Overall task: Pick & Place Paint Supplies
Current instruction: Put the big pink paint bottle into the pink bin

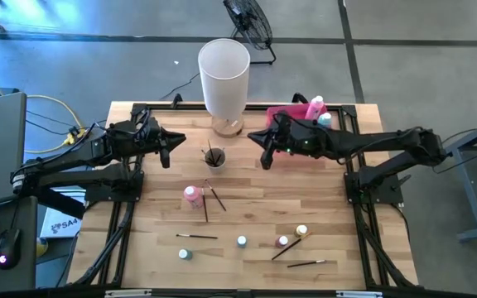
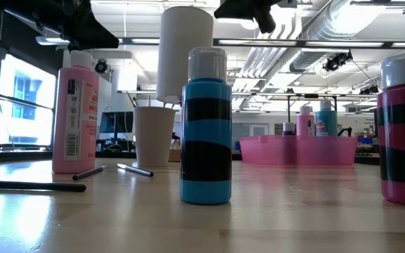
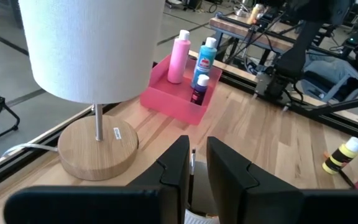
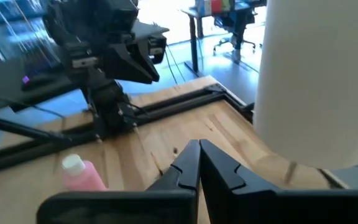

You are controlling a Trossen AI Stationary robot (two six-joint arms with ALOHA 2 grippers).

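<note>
A white cup [image 1: 214, 156] with thin paintbrushes standing in it is on the table between my two grippers. My left gripper [image 1: 176, 147] hangs above the table to the cup's left, open by a narrow gap [image 3: 197, 146] through which the cup's rim and a brush show. My right gripper [image 1: 257, 149] hovers to the cup's right, shut and empty [image 4: 199, 146]. A pink bottle [image 1: 193, 196] stands nearer the front. Several brushes [image 1: 197, 237] and small bottles [image 1: 242, 241] lie along the near part. In the pink tray [image 3: 166, 102] stand a pink, a teal and a small dark bottle.
A lamp with a tall white shade [image 1: 224, 70] on a round wooden base [image 3: 98, 149] stands at the far middle, close behind the cup. The right arm reaches over the pink tray [image 1: 284, 112] at the far right. The pink bottle and two brushes are between the cup and the near row.
</note>
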